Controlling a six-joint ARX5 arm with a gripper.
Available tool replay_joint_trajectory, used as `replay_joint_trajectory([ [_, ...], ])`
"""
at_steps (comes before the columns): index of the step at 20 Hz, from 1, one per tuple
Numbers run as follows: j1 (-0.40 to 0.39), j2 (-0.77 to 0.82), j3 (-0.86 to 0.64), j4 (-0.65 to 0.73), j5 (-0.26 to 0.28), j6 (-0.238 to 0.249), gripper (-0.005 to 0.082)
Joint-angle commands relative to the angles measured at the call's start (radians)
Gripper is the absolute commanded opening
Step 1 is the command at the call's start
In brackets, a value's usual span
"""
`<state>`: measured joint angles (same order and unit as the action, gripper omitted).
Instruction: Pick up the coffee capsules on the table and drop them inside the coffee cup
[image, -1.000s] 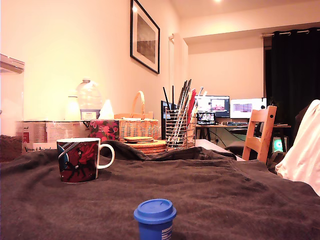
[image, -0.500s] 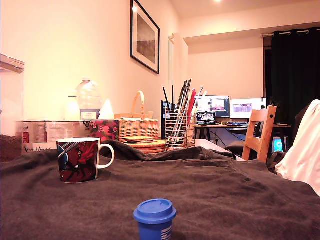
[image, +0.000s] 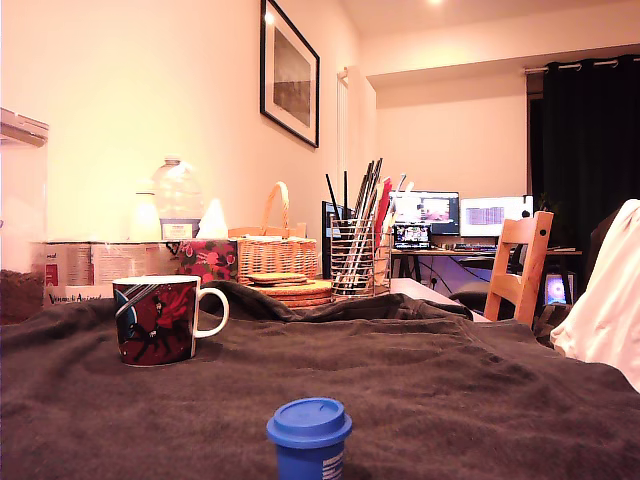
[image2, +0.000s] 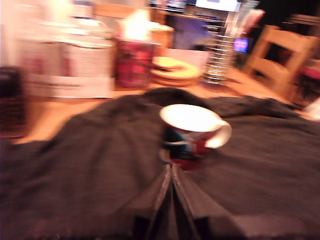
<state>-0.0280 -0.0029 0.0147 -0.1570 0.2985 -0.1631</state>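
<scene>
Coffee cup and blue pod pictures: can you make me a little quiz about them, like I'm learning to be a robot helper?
1. True or false: the blue capsule is inside the coffee cup.
2. In the exterior view, which way does the cup's white handle point? A: the exterior view's right. B: the exterior view's left. C: straight up.
3. Fill in the gap: in the wrist view, the claw is ____ (open or shut).

Key
1. False. It stands on the table, apart from the cup and nearer the camera.
2. A.
3. Shut. Its two fingers are pressed together.
</scene>
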Motion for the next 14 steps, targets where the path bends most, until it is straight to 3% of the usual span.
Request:
replay_joint_trajectory([
  [1, -0.041, -0.005, 0.001, 0.006, 0.016, -0.018, -0.0019],
  [14, -0.477, 0.032, 0.002, -0.011, 0.008, -0.032, -0.0019],
])
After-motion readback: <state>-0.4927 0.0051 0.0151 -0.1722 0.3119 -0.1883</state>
